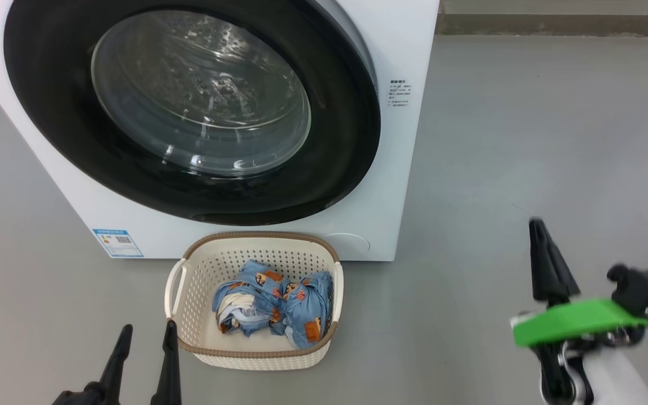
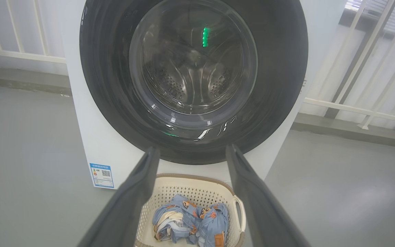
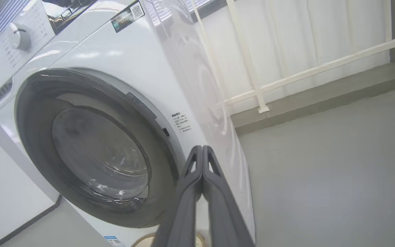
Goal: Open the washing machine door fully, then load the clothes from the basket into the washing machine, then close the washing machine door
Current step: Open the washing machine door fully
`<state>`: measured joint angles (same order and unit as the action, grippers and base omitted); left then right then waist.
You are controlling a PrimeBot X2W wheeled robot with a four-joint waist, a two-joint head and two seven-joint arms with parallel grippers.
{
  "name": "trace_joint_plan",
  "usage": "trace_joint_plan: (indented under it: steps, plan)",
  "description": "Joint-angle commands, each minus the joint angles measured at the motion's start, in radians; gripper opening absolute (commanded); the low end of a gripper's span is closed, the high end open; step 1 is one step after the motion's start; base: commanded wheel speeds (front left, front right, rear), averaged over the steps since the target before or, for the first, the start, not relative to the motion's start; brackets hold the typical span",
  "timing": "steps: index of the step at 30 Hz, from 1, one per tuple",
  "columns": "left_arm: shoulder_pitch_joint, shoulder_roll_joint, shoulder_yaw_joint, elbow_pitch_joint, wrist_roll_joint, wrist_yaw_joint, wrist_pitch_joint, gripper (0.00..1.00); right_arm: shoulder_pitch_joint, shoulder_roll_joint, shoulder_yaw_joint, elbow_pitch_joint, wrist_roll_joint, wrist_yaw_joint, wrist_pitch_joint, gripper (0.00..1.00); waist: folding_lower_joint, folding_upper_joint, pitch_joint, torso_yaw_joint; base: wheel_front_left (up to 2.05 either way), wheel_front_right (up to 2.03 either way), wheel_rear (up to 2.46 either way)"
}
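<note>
Head view: the washing machine door (image 1: 200, 93) is seen slightly ajar on the washing machine (image 1: 408, 169), with the basket (image 1: 256, 237) set just before it and the clothes (image 1: 279, 301) heaped inside. The left gripper (image 1: 149, 325) is spread wide and empty beside the basket. The right gripper (image 1: 536, 225) is pinched together on nothing, well apart from the door. A slip off the glossy rim is likely if the edge is hooked shallowly, and the basket could be knocked by a low arm.
</note>
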<state>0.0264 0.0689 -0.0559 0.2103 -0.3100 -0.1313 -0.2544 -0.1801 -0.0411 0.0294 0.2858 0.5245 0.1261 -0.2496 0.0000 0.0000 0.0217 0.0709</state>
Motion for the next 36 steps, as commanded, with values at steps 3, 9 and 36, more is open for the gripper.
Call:
trace_joint_plan:
  steps: [3, 9, 36]
  plan:
    - [-0.041, -0.001, 0.025, -0.020, -0.007, 0.001, -0.007, 1.00, -0.112, -0.009, 0.055, -0.039, 0.113, 0.005, -0.012, 0.00, 0.0000, 0.0000, 0.010, 0.010, 0.00, 0.00, 0.00]
    - [-0.062, -0.006, 0.011, -0.020, -0.011, 0.001, -0.007, 1.00, -0.225, -0.009, 0.066, -0.028, 0.296, 0.005, -0.012, 0.00, 0.0000, 0.0000, 0.028, 0.036, 0.00, 0.00, 0.00]
    - [-0.223, -0.009, -0.128, -0.015, -0.075, 0.001, -0.007, 1.00, -0.741, -0.332, 0.284, 0.085, 1.071, 0.005, 0.349, 0.00, 0.0000, 0.0000, 0.259, 0.200, 0.00, 0.00, 0.00]
